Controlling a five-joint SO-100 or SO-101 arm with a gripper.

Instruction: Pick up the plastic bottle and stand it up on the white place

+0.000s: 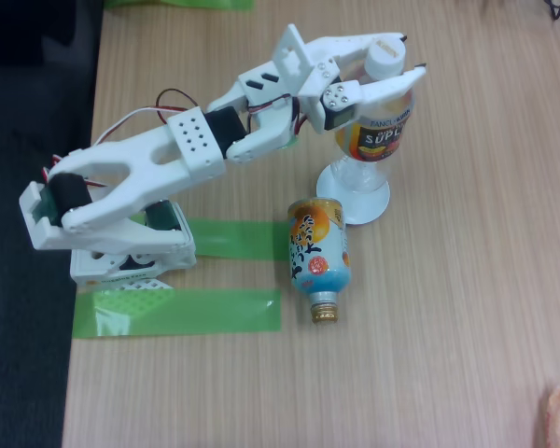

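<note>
The white two-finger gripper (389, 77) is seen wrapped around the top of the clear ribbed plastic bottle with a white screw cap and a yellow, red and black label (377, 140). One finger is seen behind the cap and the other in front of the neck, so the bottle's neck is held between them. The grip looks snug, but how hard it is squeezed cannot be told.

The bottle is held almost straight up, and its bottom is a little above the small flat round white disc (369, 211).

Once set down, the bottle could be tipped over if the fingers are pulled away sideways, because it is tall and light. It could also be dragged off the disc if the fingers are not spread wide first.

A shorter orange and light blue wrapped bottle with a gold neck (318, 254) is laid on the wooden table (448, 327) just beside the disc, and it could be bumped by a falling bottle.
</note>
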